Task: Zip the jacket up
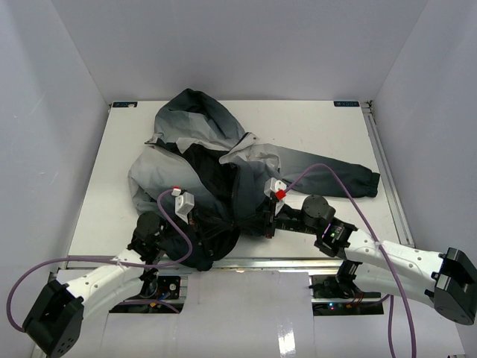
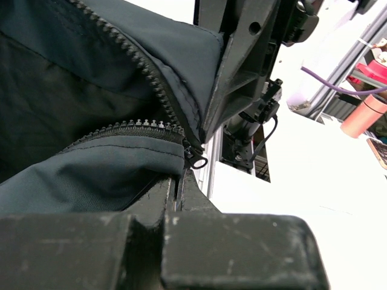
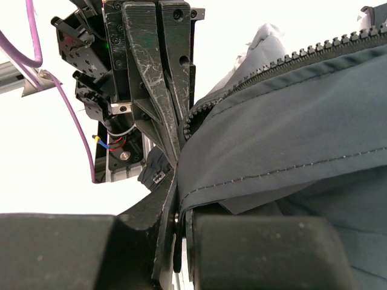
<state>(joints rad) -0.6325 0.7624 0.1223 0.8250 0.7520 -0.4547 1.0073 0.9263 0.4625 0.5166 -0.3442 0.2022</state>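
Note:
The jacket (image 1: 201, 160) lies open on the white table (image 1: 320, 130), hood at the far side, one sleeve (image 1: 335, 171) stretched to the right, black lining showing. Both grippers meet at its bottom hem near the table's front edge. My left gripper (image 1: 212, 227) is shut on the hem of one front panel (image 2: 91, 175), just below the zipper slider (image 2: 195, 159). My right gripper (image 1: 252, 222) is shut on the hem of the other panel (image 3: 284, 139). Zipper teeth (image 2: 140, 60) run up both open edges. Each gripper's fingers show close in the other's wrist view.
An aluminium rail (image 1: 298, 262) runs along the table's front edge right below the grippers. Purple cables (image 1: 328, 175) loop over the jacket and the right sleeve. White walls enclose the table on three sides.

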